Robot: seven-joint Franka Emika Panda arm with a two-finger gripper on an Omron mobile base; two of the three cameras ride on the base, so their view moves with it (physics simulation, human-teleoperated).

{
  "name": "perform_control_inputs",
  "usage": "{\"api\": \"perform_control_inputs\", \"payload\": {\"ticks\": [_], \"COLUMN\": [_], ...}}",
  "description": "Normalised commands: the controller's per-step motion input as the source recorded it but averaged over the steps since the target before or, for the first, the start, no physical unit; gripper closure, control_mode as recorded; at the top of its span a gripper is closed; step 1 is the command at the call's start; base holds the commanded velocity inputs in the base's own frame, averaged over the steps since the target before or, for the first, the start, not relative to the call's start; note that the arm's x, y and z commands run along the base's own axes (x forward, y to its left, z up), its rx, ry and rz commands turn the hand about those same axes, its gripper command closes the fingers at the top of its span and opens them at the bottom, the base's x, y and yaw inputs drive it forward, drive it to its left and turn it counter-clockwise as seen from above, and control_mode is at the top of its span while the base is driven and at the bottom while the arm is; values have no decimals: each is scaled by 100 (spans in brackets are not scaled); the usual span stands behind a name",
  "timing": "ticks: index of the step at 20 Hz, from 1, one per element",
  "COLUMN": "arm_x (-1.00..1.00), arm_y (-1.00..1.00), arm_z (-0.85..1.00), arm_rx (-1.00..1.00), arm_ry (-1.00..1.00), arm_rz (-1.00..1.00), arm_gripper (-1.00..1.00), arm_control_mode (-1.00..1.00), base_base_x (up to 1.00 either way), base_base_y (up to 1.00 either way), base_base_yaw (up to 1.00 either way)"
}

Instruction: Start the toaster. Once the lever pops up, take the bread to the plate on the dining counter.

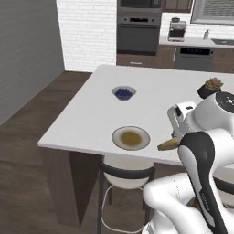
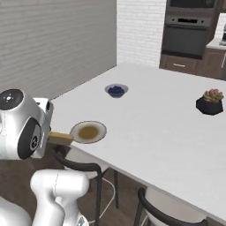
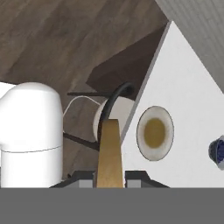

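My gripper (image 3: 109, 178) is shut on the bread (image 3: 109, 151), a thin tan slice seen edge-on that sticks out from between the fingers. In the base views the bread (image 1: 167, 144) (image 2: 60, 137) hangs at the near edge of the dining counter (image 1: 87, 116) (image 2: 154, 128), just beside the plate (image 1: 131, 137) (image 2: 88, 131). The plate (image 3: 155, 132), pale-rimmed with a brownish centre, lies close to that edge with nothing on it. The bread is apart from the plate, over the counter's edge and a stool. The toaster is out of view.
A small bowl of blue berries (image 1: 124, 93) (image 2: 116, 90) stands farther in on the counter. A potted plant (image 1: 210, 87) (image 2: 210, 101) sits toward the right. A white-seated stool (image 1: 125, 176) (image 3: 109, 114) is tucked under the near edge. Ovens and cabinets line the far wall.
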Motion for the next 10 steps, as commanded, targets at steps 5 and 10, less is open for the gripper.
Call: {"api": "perform_control_inputs", "payload": {"ticks": [5, 10], "arm_x": [9, 35], "arm_y": [4, 3], "arm_z": [0, 3], "arm_rx": [0, 6], "arm_ry": [-4, -19], "arm_rz": [-8, -33], "arm_gripper": [100, 100], "arm_control_mode": [-100, -100], "base_base_x": [41, 0], "base_base_y": [21, 0], "base_base_yaw": [-34, 0]}}
